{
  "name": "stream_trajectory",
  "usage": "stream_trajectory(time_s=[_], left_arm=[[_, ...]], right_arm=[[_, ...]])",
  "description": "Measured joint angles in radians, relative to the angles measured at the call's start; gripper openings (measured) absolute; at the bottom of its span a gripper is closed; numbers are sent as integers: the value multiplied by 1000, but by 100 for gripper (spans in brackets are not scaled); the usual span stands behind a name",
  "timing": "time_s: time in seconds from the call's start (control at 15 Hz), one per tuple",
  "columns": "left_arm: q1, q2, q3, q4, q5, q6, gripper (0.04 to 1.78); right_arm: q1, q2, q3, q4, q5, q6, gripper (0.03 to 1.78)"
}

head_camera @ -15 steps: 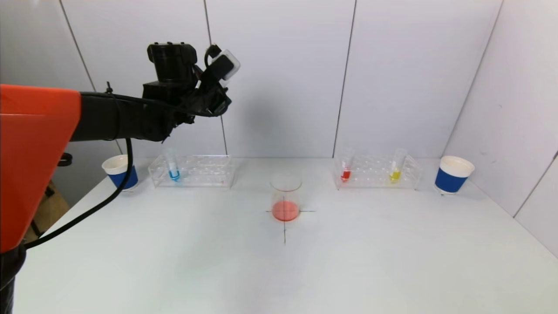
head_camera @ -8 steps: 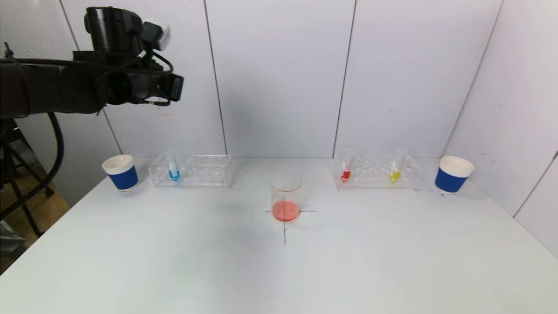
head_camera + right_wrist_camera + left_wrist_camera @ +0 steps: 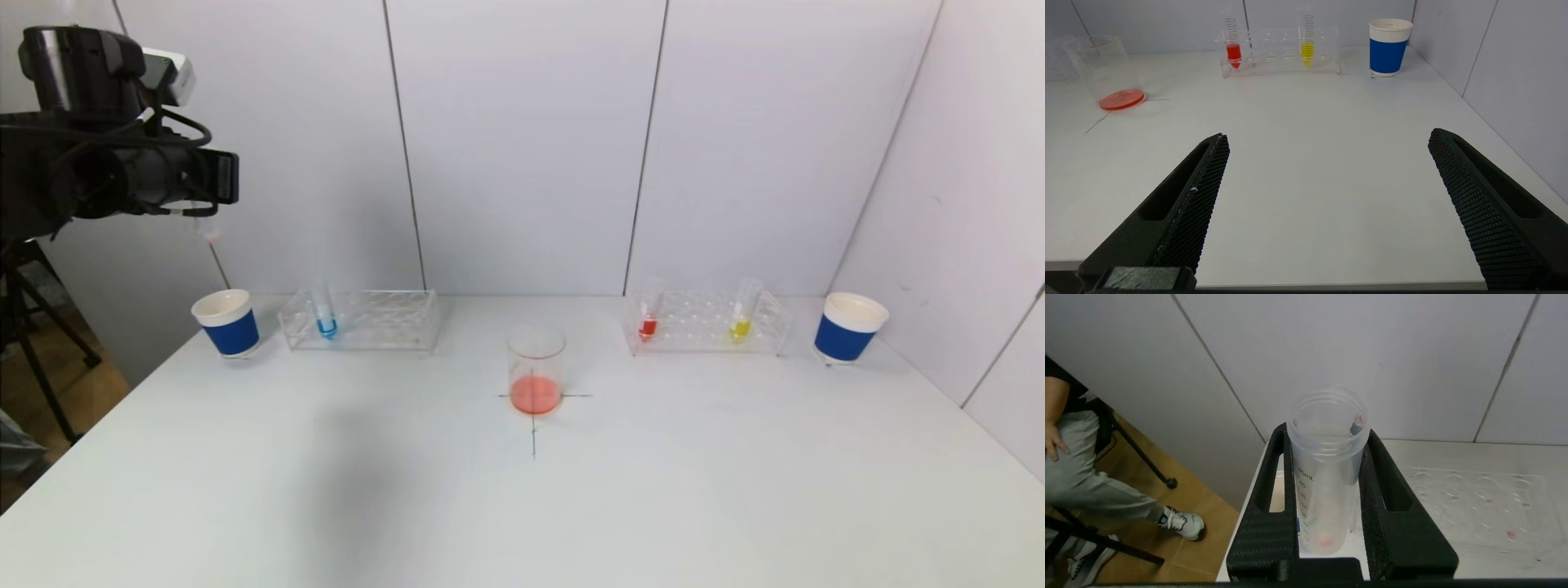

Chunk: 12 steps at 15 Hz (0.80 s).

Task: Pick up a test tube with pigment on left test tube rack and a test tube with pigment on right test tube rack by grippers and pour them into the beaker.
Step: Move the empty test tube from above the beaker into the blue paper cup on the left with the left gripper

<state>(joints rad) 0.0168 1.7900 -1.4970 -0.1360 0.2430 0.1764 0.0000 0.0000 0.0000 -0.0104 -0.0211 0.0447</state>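
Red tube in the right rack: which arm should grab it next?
Right. The right gripper has open, empty jaws facing the red tube; the left gripper is shut on an emptied tube, raised far left.

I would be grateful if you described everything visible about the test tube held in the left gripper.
The clear plastic test tube is upright, clamped between the black fingers of the left gripper, raised above the white table's left edge. It has a threaded open mouth, printed volume marks, and is nearly empty, with pinkish residue at its tip.

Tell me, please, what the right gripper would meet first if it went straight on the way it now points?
Probably nothing soon: the open right gripper faces bare table; farther on stands the right rack, though depth is unclear.
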Motion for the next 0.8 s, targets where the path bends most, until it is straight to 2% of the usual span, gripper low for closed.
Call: stream_trajectory(time_s=[0.33, 0.8], left_arm=[[83, 14, 176, -257, -32, 4, 45], [181, 180, 211, -497, -101, 6, 45]], right_arm=[[0, 0, 0, 0, 0, 0, 177], [0, 0, 0, 0, 0, 0, 177]])
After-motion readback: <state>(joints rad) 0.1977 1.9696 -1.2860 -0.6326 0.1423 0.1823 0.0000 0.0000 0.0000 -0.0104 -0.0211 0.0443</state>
